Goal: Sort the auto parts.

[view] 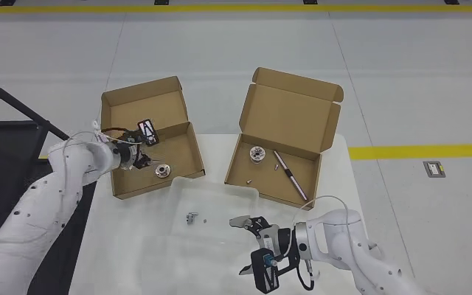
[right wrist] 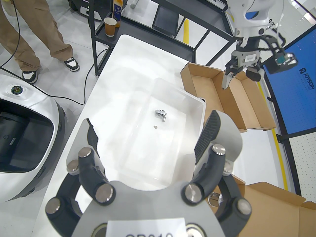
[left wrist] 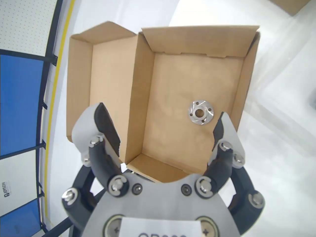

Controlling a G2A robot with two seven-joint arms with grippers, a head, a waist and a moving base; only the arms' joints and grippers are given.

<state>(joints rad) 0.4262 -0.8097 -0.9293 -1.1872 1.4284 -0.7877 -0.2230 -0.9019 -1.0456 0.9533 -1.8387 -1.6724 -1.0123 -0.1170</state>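
One disc (left wrist: 200, 112) near box (left wrist: 172, 80) wall, jaws spread

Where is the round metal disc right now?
Top view: the disc lies inside the left cardboard box, near its front wall, beside the left tool.

Robotics lab: grey floor (view: 184, 44), yellow floor line (view: 236, 8) at 12 o'clock, blue partition panels (left wrist: 19, 99), black metal rack (right wrist: 148, 33).
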